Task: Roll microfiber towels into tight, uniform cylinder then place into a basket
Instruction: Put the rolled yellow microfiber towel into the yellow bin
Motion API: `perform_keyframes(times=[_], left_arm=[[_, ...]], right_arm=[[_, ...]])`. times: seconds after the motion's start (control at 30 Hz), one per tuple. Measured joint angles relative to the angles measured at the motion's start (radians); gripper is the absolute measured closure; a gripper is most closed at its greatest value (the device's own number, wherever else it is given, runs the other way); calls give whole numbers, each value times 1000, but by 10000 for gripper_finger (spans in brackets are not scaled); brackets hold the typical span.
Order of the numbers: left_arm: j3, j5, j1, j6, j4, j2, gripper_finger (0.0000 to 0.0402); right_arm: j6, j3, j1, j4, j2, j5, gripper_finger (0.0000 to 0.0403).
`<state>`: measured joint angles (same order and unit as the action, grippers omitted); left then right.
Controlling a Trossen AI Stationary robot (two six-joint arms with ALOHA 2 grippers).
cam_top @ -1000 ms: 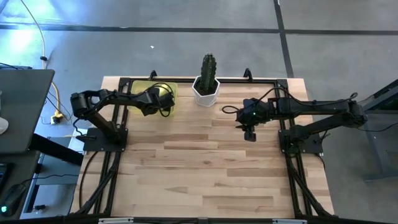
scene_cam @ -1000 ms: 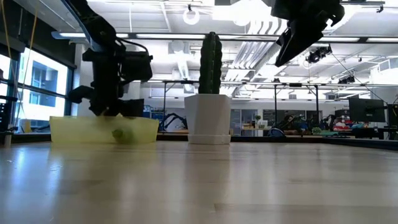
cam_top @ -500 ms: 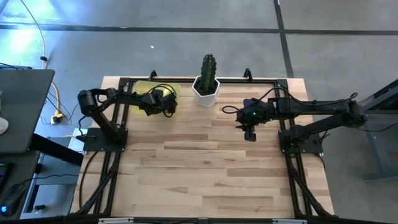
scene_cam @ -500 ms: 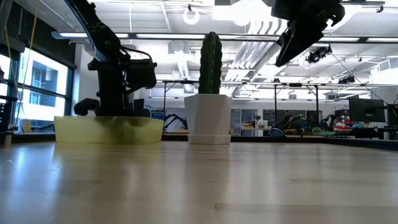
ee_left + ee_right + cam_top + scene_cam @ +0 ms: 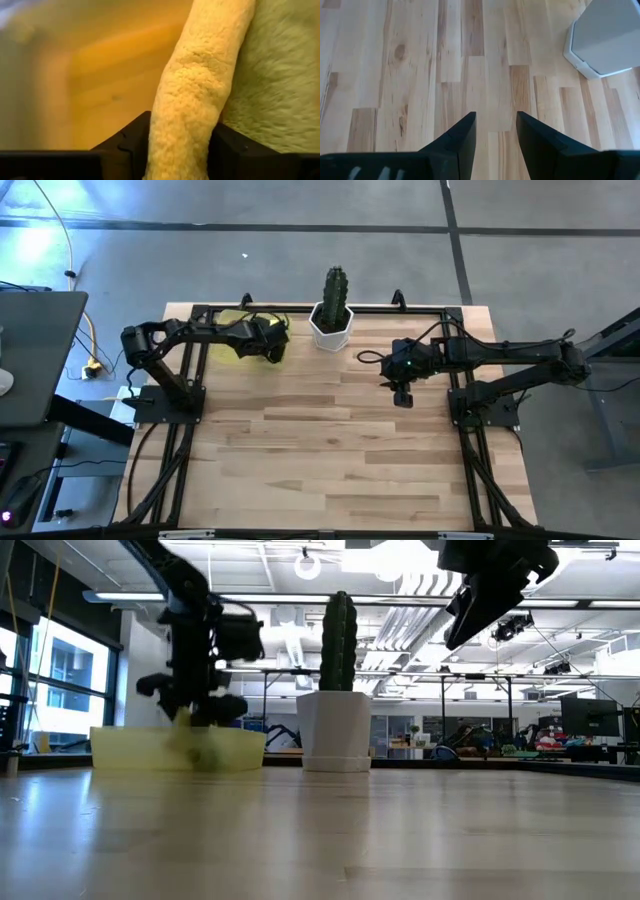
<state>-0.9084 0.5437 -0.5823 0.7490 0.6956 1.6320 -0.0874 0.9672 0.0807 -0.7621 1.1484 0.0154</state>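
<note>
At about eleven o'clock on the worktop [image 5: 330,430], the left end effector [image 5: 272,342] is hanging over the basket [image 5: 178,748]. Its fingers [image 5: 131,145] are sitting on both sides of a rolled yellow towel [image 5: 197,95], and I cannot tell if they are squeezing it. A green towel [image 5: 280,75] is lying right beside it. The right end effector [image 5: 495,131] is waiting at about two o'clock, near the cactus pot [image 5: 331,324], with its fingers apart and holding nothing.
</note>
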Motion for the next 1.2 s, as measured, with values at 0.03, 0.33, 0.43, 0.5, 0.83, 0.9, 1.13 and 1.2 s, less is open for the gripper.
perform_keyframes(times=[0.03, 0.33, 0.43, 0.5, 0.83, 0.9, 1.13, 1.2], left_arm=[[-27, 6, 0, -11, 36, -4, 257], [-102, -40, 1, -136, 93, -20, 246], [-78, -36, 0, -108, 74, -9, 245], [-61, -35, 0, -106, 58, -9, 245], [25, -136, -9, -106, -79, -9, 245], [27, -128, -9, -106, -75, -9, 245], [-28, -116, -8, -232, -46, -9, 245], [-58, -113, -12, -260, -28, -9, 245]], right_arm=[[0, 0, 0, -5, 0, 0, 269], [18, 0, 0, -33, 0, 0, 269], [18, 0, 0, -41, 0, 0, 269], [17, 0, 0, -43, 0, 0, 269], [19, 0, 0, -43, 0, 0, 269], [19, 0, 0, -43, 0, 0, 269], [19, 0, 0, -43, 0, 0, 269], [23, 0, 0, -43, 0, 0, 269]])
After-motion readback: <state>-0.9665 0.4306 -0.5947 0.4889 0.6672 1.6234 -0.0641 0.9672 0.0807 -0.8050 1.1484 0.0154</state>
